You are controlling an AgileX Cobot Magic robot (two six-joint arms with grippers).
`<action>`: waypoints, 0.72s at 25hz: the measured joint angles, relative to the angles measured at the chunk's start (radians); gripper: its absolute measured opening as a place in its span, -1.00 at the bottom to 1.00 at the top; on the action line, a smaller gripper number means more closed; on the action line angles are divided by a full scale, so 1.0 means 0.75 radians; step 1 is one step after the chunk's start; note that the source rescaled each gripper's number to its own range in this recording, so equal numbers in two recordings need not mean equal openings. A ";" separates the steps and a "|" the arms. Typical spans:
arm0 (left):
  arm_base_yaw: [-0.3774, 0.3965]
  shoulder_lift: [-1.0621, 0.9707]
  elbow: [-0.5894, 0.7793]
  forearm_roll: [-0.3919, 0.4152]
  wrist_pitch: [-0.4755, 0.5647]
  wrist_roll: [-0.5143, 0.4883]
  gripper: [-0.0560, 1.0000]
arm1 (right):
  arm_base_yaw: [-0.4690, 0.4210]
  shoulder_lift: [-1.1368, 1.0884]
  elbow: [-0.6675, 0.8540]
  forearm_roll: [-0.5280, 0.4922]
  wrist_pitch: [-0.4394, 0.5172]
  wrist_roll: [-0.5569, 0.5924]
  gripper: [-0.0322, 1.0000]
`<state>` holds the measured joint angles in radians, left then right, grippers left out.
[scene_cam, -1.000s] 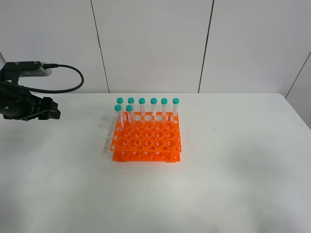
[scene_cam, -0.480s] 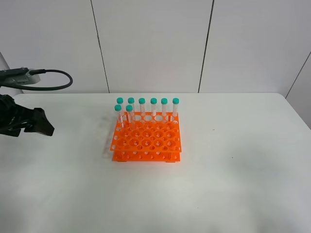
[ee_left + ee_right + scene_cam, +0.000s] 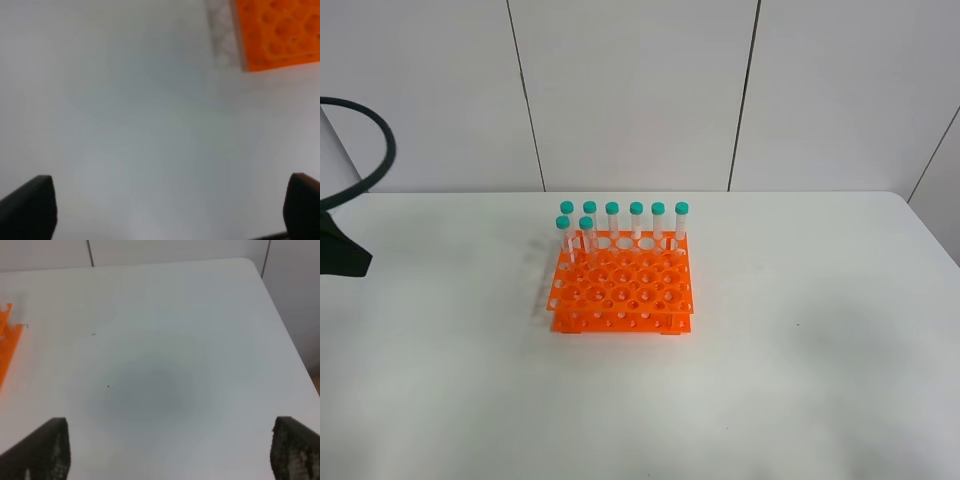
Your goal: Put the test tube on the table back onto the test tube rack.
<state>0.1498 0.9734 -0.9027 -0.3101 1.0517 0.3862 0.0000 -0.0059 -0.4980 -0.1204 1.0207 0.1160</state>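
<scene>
So the orange test tube rack (image 3: 623,283) sits around the middle of the white table (image 3: 800,380), with eight teal-capped tubes (image 3: 636,221) standing upright along its far side, two of them in the second row at the left end. No tube lying loose on the tabletop that I can spot. Left gripper (image 3: 170,210) has its jaws spread wide over bare table, nothing between them, rack corner in view. Right gripper (image 3: 170,450) is also wide apart and empty.

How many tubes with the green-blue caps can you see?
8, all standing in the orange rack: six along its back row, and two just in front of that row at its left end. None lies on the table in these views.
</scene>
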 joint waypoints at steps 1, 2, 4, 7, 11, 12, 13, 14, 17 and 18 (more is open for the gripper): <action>0.000 -0.058 0.000 0.000 0.036 -0.018 1.00 | 0.000 0.000 0.000 0.000 0.000 0.000 0.68; 0.000 -0.114 0.000 0.000 0.068 -0.027 1.00 | 0.000 0.000 0.000 0.000 0.000 0.000 0.68; 0.000 -0.212 0.000 0.000 0.150 -0.035 1.00 | 0.000 0.000 0.000 0.000 0.000 0.000 0.68; 0.000 -0.357 0.027 -0.001 0.203 -0.041 1.00 | 0.000 0.000 0.000 0.000 0.000 0.000 0.68; 0.000 -0.557 0.196 0.003 0.180 -0.033 1.00 | 0.000 0.000 0.000 0.000 0.000 0.000 0.68; 0.000 -0.608 0.245 0.006 0.168 -0.021 1.00 | 0.000 0.000 0.000 0.000 0.000 0.000 0.68; 0.000 -0.656 0.290 0.008 0.161 -0.015 1.00 | 0.000 0.000 0.000 0.000 0.000 0.000 0.68; 0.000 -0.699 0.324 0.008 0.157 -0.008 1.00 | 0.000 0.000 0.000 0.000 0.000 0.000 0.68; 0.000 -0.803 0.409 0.009 0.155 0.000 1.00 | 0.000 0.000 0.000 0.000 0.000 0.000 0.68; 0.000 -0.827 0.421 0.011 0.152 0.001 1.00 | 0.000 0.000 0.000 0.000 0.000 0.000 0.68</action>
<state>0.1498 0.3535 -0.5870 -0.3021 1.1656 0.3868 0.0000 -0.0059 -0.4980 -0.1204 1.0207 0.1160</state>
